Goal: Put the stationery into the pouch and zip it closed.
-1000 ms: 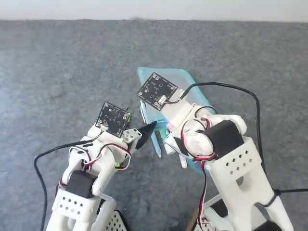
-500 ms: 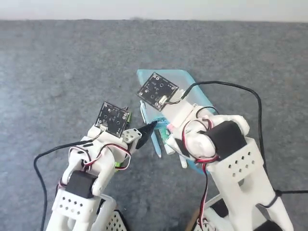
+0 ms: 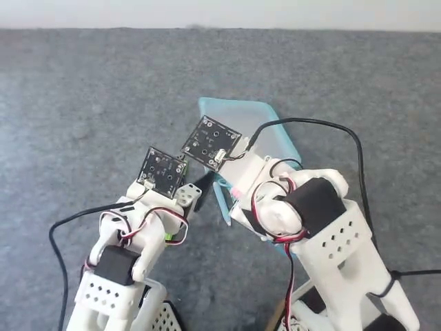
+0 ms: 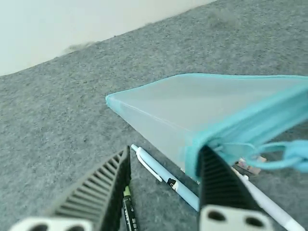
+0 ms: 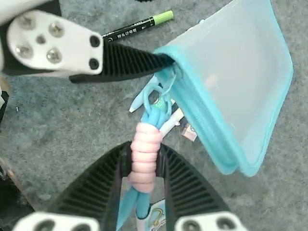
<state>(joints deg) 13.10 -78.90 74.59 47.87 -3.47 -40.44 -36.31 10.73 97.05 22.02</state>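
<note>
The translucent turquoise pouch (image 3: pixel 258 127) lies at the table's middle, and in the right wrist view (image 5: pixel 240 82) its near corner is raised. My right gripper (image 5: pixel 143 150) is shut on the pouch's turquoise zip-pull strap with its pink coiled cord, which runs up to the zip. My left gripper (image 4: pixel 165 153) is open, with one finger (image 4: pixel 216 185) against that pouch corner. Beside the pouch lie a light-blue pen (image 4: pixel 166 179), a white pen (image 5: pixel 171 122) and a black marker with a green tip (image 5: pixel 137 28).
Grey felt (image 3: pixel 83 103) covers the whole table, with bare room left of and behind the pouch. The two arms' wrists (image 3: pixel 186 162) stand close together. A small printed tab (image 5: pixel 188 134) lies by the pouch's edge.
The right arm's wrist has shifted slightly left, toward the left gripper, and now covers some of the pens that showed below it. The left arm has kept still.
</note>
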